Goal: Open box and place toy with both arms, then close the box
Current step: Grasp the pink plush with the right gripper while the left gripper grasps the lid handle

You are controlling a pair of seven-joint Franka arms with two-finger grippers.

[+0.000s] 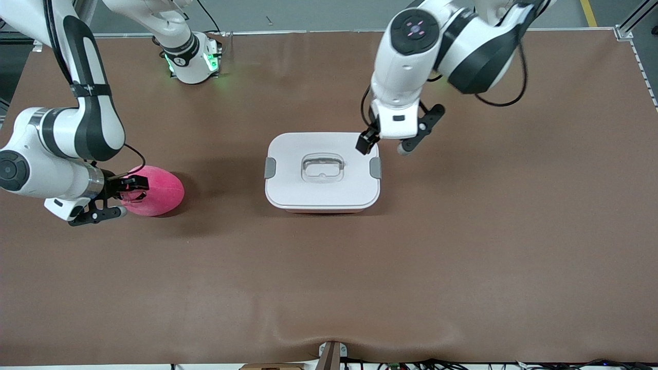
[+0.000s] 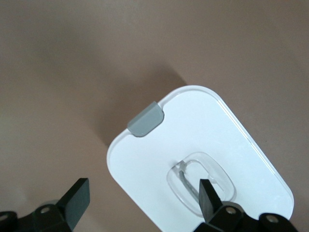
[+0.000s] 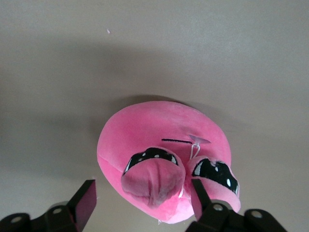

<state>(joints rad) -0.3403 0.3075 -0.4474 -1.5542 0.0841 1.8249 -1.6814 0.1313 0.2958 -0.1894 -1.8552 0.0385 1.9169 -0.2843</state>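
On the brown matte bench [image 1: 462, 246] you have two white robot arms with black joints, each ending in one small black gripper.

Left arm: it reaches down from its base, wrist bent, and the left gripper [image 1: 384, 145] hangs over the corner of the box at the left arm's end. Its jaws are spread wide with nothing between them; one finger is over the lid, the other over bare bench just beside the box.

Right arm: it is folded low, forearm level, and the right gripper [image 1: 123, 198] is at the toy. Its jaws are spread above the plush, not yet around it.

One rounded-rectangular pale pink plastic box [image 1: 323, 171], mid-bench, closed by a smooth white lid [image 2: 212, 130] with two grey side clips [image 2: 145, 119] and one clear recessed handle [image 2: 200, 181].

One small rounded hot-pink plush toy [image 1: 157, 190], soft nap, lighter pink snout [image 3: 152, 181], two dark eye marks, lying on the bench toward the right arm's end, well apart from the box.
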